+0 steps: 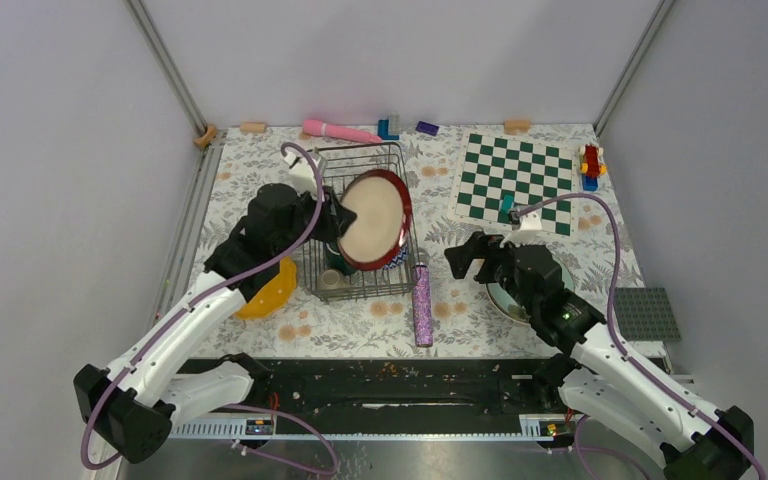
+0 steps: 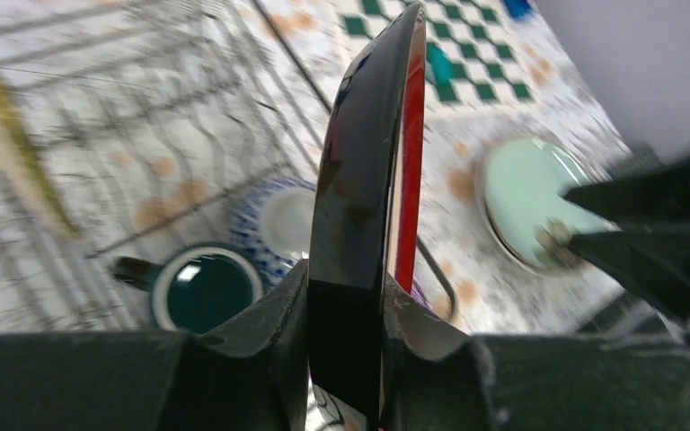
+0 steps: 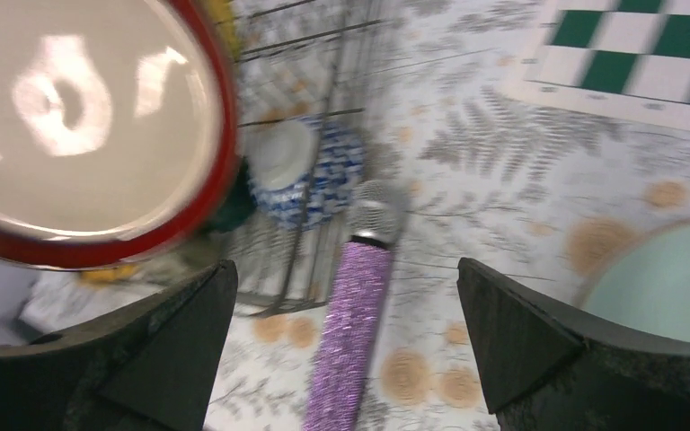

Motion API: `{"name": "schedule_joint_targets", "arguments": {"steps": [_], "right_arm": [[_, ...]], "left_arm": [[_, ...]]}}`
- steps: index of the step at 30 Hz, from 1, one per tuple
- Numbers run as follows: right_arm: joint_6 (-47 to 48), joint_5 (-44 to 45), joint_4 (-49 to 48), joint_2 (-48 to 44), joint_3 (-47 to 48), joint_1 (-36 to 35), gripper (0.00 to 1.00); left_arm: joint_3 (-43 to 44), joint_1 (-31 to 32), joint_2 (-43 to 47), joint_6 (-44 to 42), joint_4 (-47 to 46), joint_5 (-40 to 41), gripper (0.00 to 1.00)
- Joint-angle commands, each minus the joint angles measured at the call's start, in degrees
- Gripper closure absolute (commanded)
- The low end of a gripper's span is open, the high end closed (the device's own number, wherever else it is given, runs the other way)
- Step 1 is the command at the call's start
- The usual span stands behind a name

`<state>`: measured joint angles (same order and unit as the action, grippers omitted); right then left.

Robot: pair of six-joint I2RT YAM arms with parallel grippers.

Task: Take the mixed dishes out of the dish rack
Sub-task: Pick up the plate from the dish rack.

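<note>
Flowery bench (image 1: pixel 460 315), grey walls. Left claw (image 1: pixel 335 222) pinches the red-rimmed plate (image 1: pixel 372 218) edge-on mid-frame, probably to clear the rack (image 1: pixel 365 158) wires. Right claw (image 1: pixel 468 255) is spread and empty.

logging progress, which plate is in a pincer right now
The red-rimmed plate, clamped on edge in the left pincer over the dish rack; the yellow plate and pale green plate rest on the table, ungripped.

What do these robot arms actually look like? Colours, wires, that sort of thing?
Both the left arm and right arm have smooth white shells joined by chunky black joints. A purple cable loops loosely along each one. The left end effector and right end effector are matte black, each with two broad wedge-shaped fingers. No markings are legible.
</note>
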<state>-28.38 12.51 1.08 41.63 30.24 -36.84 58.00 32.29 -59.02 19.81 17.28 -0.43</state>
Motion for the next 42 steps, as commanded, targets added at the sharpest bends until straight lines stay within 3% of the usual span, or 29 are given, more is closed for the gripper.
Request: {"name": "schedule_joint_targets", "arguments": {"steps": [1, 5, 11, 17, 21, 27, 28, 29, 31, 32, 33, 34, 37, 42], "right_arm": [[0.26, -18.95, -9.92, 0.37, 1.64, -0.13, 0.0], [1.3, -27.3, -12.24, 0.9, 1.83, -0.15, 0.02], [2.34, -31.99, -11.11, 0.39, 1.67, -0.16, 0.07], [3.47, -44.13, -12.68, 1.12, 2.65, -0.16, 0.28], [2.52, -45.46, -13.65, 0.73, 2.75, -0.1, 0.38], [2.06, -44.45, -13.76, -1.07, 2.45, -0.16, 0.75], [1.76, -44.57, -13.82, -1.29, 2.5, -0.14, 0.79], [1.53, -44.67, -13.76, -1.45, 2.47, -0.12, 0.83], [1.18, -43.71, -13.62, -1.78, 2.58, -0.16, 0.91], [1.06, -42.76, -13.25, -1.85, 2.67, -0.16, 1.0], [1.09, -41.62, -12.72, -1.96, 2.74, -0.16, 1.0], [0.99, -40.31, -12.24, -2.11, 2.84, -0.14, 1.0], [1.0, -37.12, -10.32, -2.21, 3.37, -0.15, 1.0], [0.33, -30.71, -6.24, -2.37, 4.35, 0.13, 1.0]], "left_arm": [[-2.09, 0.23, 4.52, 1.46, -19.23, -23.3, 1.0], [-5.13, 0.23, 6.7, 1.32, -22.74, -31.46, 1.0], [-7.87, 0.18, 9.47, 2.03, -26.53, -40.04, 1.0], [-8.12, 0.23, 9.18, 2.83, -27.73, -44.41, 1.0], [-8.16, 0.23, 8.67, 2.95, -27.83, -44.91, 1.0], [-7.81, 0.23, 8.96, 2.44, -26.04, -42.27, 1.0], [-7.86, 0.23, 9.13, 2.37, -25.69, -41.35, 0.98], [-7.89, 0.23, 9.27, 2.3, -25.38, -40.37, 0.87], [-8.03, 0.23, 9.56, 2.18, -24.66, -38.33, 0.55], [-8.07, 0.23, 9.7, 2.1, -24.32, -37.38, 0.35], [-8.07, 0.23, 9.86, 2.07, -23.9, -36.36, 0.13], [-7.95, 0.21, 10.01, 2.03, -23.38, -35.13, 0.03], [-7.01, 0.23, 10.59, 1.4, -19.5, -29.8, 0.01], [-6.03, 0.23, 12.22, 1.77, -13.74, -13.45, 0.01]]}}
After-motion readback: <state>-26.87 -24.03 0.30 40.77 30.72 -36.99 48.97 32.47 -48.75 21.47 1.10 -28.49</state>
